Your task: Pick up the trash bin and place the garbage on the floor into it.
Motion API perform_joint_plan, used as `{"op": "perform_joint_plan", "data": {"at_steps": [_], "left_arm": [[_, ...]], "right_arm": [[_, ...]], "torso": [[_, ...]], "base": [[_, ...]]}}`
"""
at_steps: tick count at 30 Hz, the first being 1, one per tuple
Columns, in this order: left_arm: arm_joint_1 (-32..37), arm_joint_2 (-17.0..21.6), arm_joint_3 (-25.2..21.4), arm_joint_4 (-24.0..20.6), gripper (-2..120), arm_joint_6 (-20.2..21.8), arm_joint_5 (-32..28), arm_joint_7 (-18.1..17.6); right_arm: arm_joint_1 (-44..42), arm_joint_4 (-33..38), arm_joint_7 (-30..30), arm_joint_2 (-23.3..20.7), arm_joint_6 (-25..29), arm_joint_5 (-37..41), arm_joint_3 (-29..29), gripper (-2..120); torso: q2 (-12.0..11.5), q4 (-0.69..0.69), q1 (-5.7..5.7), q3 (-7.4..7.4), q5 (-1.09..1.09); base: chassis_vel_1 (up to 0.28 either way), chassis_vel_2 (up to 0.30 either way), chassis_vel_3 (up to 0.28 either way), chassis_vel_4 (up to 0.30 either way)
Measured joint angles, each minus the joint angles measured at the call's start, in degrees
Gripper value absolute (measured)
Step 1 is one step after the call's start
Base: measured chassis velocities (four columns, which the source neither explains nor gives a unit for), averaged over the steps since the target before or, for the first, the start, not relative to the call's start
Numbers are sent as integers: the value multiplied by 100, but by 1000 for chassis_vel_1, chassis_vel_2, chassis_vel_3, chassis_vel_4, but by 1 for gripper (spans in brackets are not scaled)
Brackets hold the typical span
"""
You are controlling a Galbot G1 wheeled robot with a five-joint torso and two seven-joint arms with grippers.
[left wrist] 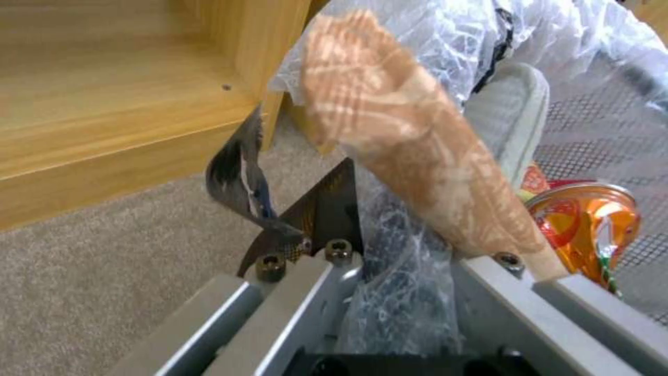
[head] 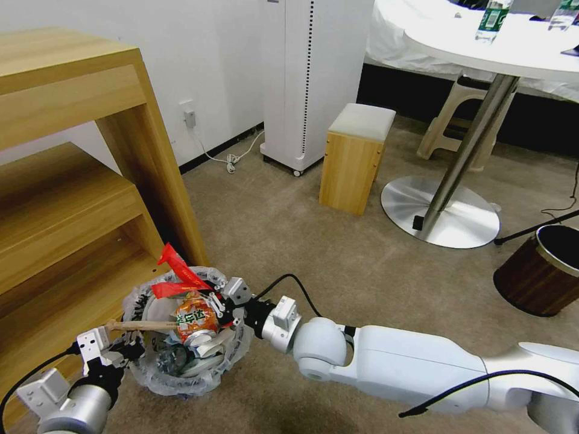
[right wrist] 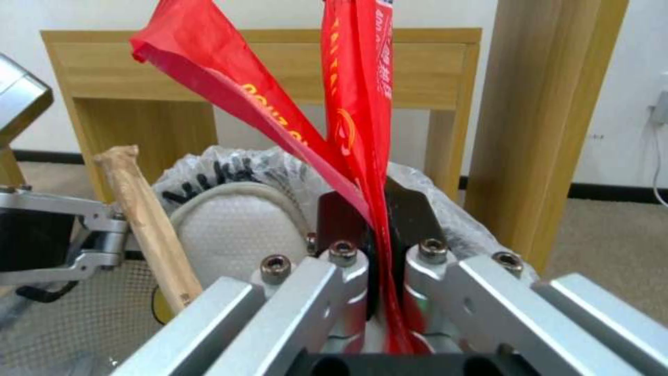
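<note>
R gripper (right wrist: 376,230) fingers pinched red wrapper (right wrist: 348,115) over the trash bin (head: 187,337). L gripper (left wrist: 376,245) fingers clamped bin's bagged rim, bin beside wooden shelf (head: 72,199), above carpet floor (head: 338,253).

I see beige carpet floor (head: 313,241) across the whole work area. Directly on it: wood shelf unit (head: 72,181) on my left, its upright post standing on the carpet; small wood stool w/ white cushion top (head: 354,157) mid-room; white tall appliance (head: 307,78) by the wall, its cable (head: 232,158) coiled on the carpet nr the baseboard. Round chrome table base (head: 443,212) sits right of the stool, a beige plastic stool (head: 461,120) behind it. Dark brown wood-look bin w/ metal rim (head: 540,270) at far right, upright. Trash bin (head: 187,337) is beside the shelf; can't tell if it touches the carpet.
</note>
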Motion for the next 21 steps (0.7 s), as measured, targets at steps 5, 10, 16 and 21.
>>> {"op": "perform_joint_plan", "data": {"at_steps": [5, 10, 16, 21], "left_arm": [[3, -7, -3, -39, 1, 0, -16, 0], [41, 10, -29, -109, 1, 11, -94, -11], [68, 8, -28, -131, 1, 18, -95, -12], [71, 20, -28, -144, 1, 26, -96, -15]], "right_arm": [[-15, -6, 15, 30, -22, -53, -83, 0], [-238, -127, 12, 29, 22, -295, -262, 0], [-264, -215, 10, 30, 50, -394, -348, 0], [-267, -227, 35, -14, 54, -497, -372, 3]], "torso": [[0, 0, 0, 0, 0], [0, 0, 0, 0, 0], [0, 0, 0, 0, 0], [0, 0, 0, 0, 0]], "base": [[0, 0, 0, 0], [0, 0, 0, 0], [0, 0, 0, 0], [0, 0, 0, 0]]}}
